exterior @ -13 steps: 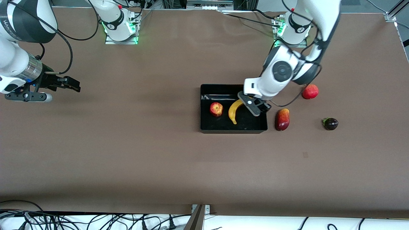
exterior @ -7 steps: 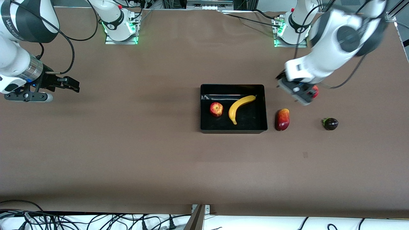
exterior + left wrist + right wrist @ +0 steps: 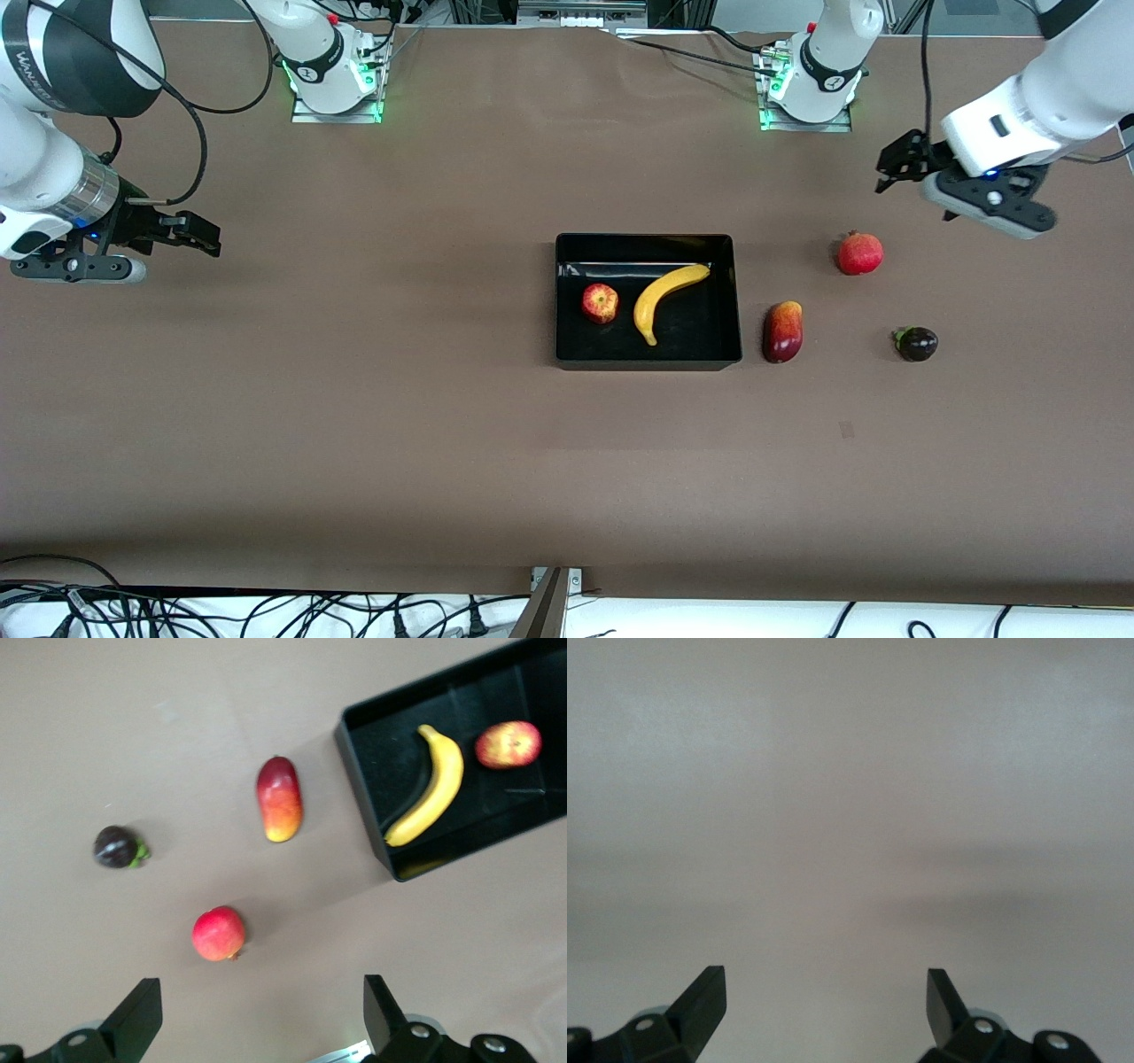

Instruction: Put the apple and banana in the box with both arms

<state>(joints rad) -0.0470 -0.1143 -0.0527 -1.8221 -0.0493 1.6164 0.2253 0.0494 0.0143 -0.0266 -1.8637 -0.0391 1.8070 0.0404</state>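
The black box [image 3: 647,237] sits mid-table. Inside it lie the mottled red and yellow apple [image 3: 600,303] and, beside it toward the left arm's end, the curved yellow banana [image 3: 666,297]. My left gripper [image 3: 889,167] hangs open and empty over bare table near the pomegranate, well away from the box. The left wrist view shows its fingers spread wide [image 3: 261,992], with the box [image 3: 381,762], banana [image 3: 434,788] and apple [image 3: 508,744] farther off. My right gripper [image 3: 213,239] waits open and empty at the right arm's end. Its wrist view [image 3: 824,988] holds only bare table.
Beside the box, toward the left arm's end, lies a dark-red-and-orange mango [image 3: 782,331]. A red pomegranate [image 3: 860,253] and a small dark purple fruit [image 3: 916,343] lie farther that way. Both arm bases stand along the table's edge farthest from the front camera.
My left gripper has lifted out of the box, leaving the banana there, and swung off toward the left arm's end of the table. The right arm has not moved.
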